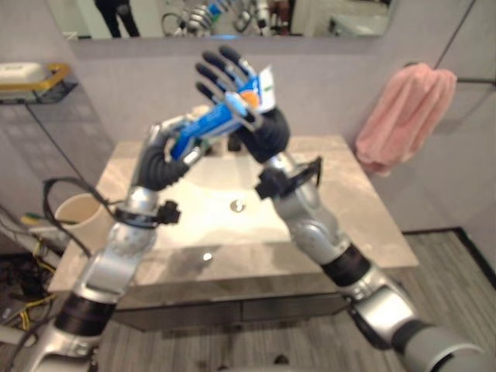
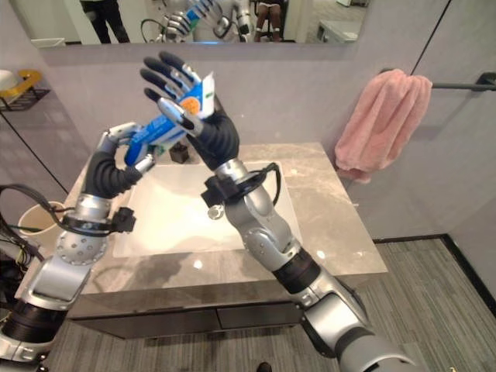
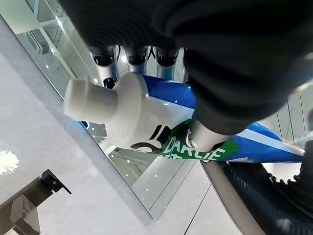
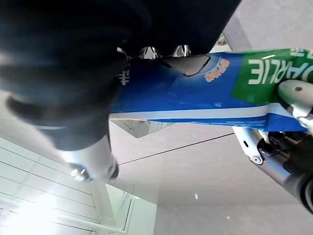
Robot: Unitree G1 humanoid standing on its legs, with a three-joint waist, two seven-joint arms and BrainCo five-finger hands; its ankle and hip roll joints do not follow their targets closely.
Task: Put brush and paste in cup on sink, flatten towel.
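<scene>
A blue, white and green toothpaste tube (image 1: 209, 124) is held up high over the sink (image 1: 194, 225), between both hands. My left hand (image 1: 159, 159) has its fingers curled round the end with the white cap (image 3: 93, 100). My right hand (image 2: 209, 136) takes the flat end against its palm, thumb pressed across the tube (image 4: 195, 93), fingers spread straight upward. A beige cup (image 1: 77, 213) stands at the counter's left end. A pink towel (image 1: 407, 116) hangs bunched on a wall rail at the right.
The marble counter (image 1: 349, 201) surrounds the white basin, with a drain (image 1: 237, 205) in its middle. A dark faucet (image 2: 180, 153) stands behind the raised hands. A wire shelf (image 1: 35, 85) with a yellow-edged thing hangs at upper left. A mirror (image 2: 310, 19) is above.
</scene>
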